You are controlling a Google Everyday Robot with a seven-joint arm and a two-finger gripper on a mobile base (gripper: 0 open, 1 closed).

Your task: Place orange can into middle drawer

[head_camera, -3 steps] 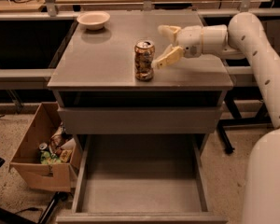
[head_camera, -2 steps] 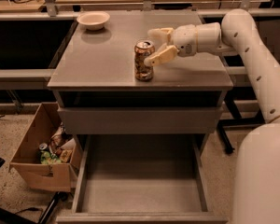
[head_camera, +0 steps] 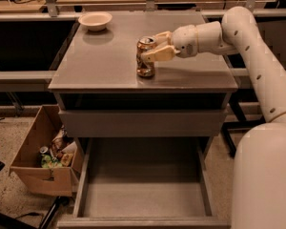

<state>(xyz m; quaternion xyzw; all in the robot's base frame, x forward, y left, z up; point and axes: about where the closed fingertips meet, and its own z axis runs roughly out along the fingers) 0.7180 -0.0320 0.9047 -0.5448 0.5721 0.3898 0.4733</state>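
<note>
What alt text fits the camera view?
The gripper, extended from the right, is at the orange can standing upright on the grey cabinet top. Below, the middle drawer is pulled open; a cream bowl sits at the top's back left.

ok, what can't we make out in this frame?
- Orange can, camera view: the hand at its right side on the cabinet top covers part of it, so a firm hold cannot be told.
- Middle drawer: its front is cut off by the bottom edge, and its rear sits in shadow under the closed drawer.
- Cardboard box: its contents are too small to identify.
- Robot body: cut off by the right edge.
</note>
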